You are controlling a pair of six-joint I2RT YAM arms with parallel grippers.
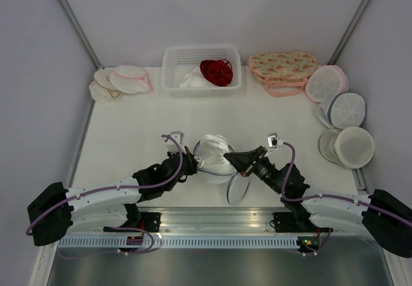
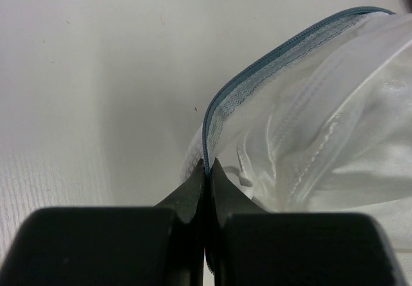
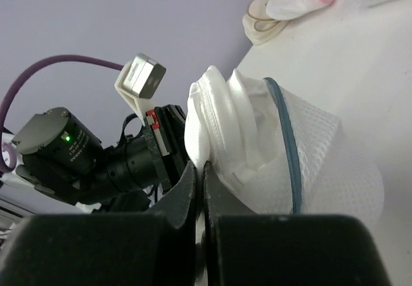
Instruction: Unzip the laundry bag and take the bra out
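top: high, far, above table (image 1: 129,131) | wrists: close, low, opposing | shared: laundry bag (image 1: 215,162)

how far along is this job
Done: the laundry bag looks unzipped. In hand: the left gripper pinches its zipper rim while the right gripper grips the bra, which is partly out. Left: pulling the bra fully clear.

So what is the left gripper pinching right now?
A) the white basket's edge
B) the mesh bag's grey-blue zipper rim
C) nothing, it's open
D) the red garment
B: in the left wrist view, the left gripper is shut on the laundry bag, right at its grey-blue zipper rim.
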